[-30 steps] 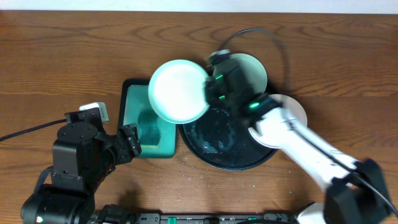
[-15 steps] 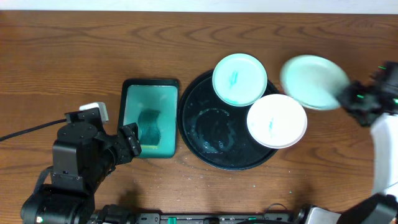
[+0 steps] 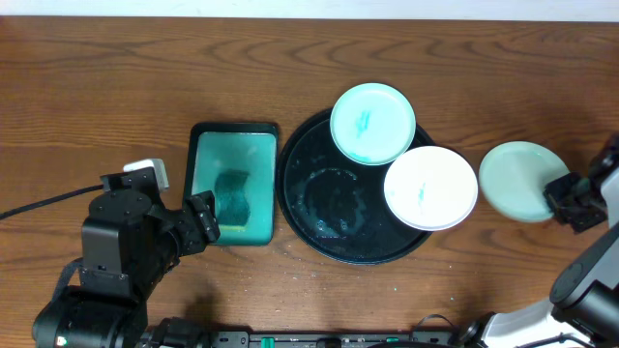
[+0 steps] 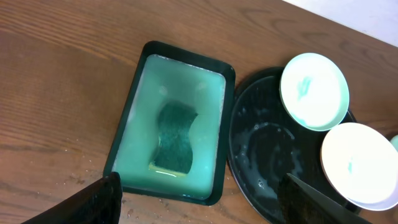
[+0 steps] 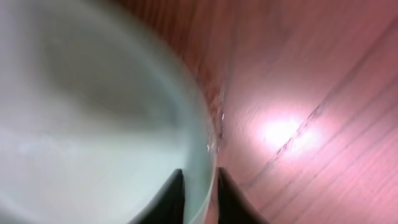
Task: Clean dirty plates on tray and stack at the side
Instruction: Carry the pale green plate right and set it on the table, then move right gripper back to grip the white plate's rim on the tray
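The round black tray (image 3: 329, 232) sits mid-table, also in the left wrist view (image 4: 261, 155). Two plates rest on its right side: a mint one with a teal smear (image 3: 372, 123) at the back and a white one with a small teal mark (image 3: 430, 188) in front; both show in the left wrist view (image 4: 314, 90) (image 4: 364, 165). A third pale mint plate (image 3: 517, 181) lies low over the table right of the tray. My right gripper (image 3: 561, 198) is just opening at its rim (image 5: 202, 180). My left gripper (image 4: 199, 199) is open and empty, near the teal tray's front edge.
A rectangular teal tray (image 3: 232, 184) with pale liquid and a dark sponge (image 3: 232, 198) sits left of the black tray; it also shows in the left wrist view (image 4: 171, 124). Water drops lie on the black tray's floor. Bare wood lies behind and to the far right.
My right arm swung the pale mint plate from over the teal tray to the right of the black tray and lowered it toward the table. The left arm has not moved.
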Robot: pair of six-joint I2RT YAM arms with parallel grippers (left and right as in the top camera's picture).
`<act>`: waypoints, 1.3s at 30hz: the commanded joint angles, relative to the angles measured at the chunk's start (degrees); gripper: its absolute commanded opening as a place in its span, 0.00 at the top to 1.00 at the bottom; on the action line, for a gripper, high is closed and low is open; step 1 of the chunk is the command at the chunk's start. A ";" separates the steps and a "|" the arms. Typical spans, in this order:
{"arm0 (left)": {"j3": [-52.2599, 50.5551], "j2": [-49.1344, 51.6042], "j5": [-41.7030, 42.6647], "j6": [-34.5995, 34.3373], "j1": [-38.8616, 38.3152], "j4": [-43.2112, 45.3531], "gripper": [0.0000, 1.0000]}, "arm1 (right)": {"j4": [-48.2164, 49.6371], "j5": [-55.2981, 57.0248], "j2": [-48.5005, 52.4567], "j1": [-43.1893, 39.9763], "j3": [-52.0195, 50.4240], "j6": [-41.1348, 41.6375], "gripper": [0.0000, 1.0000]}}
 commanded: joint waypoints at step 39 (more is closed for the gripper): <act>0.96 0.11 -0.70 0.31 0.35 -0.11 0.20 | -1.81 -18.60 -9.38 35.32 -4.57 -20.61 0.99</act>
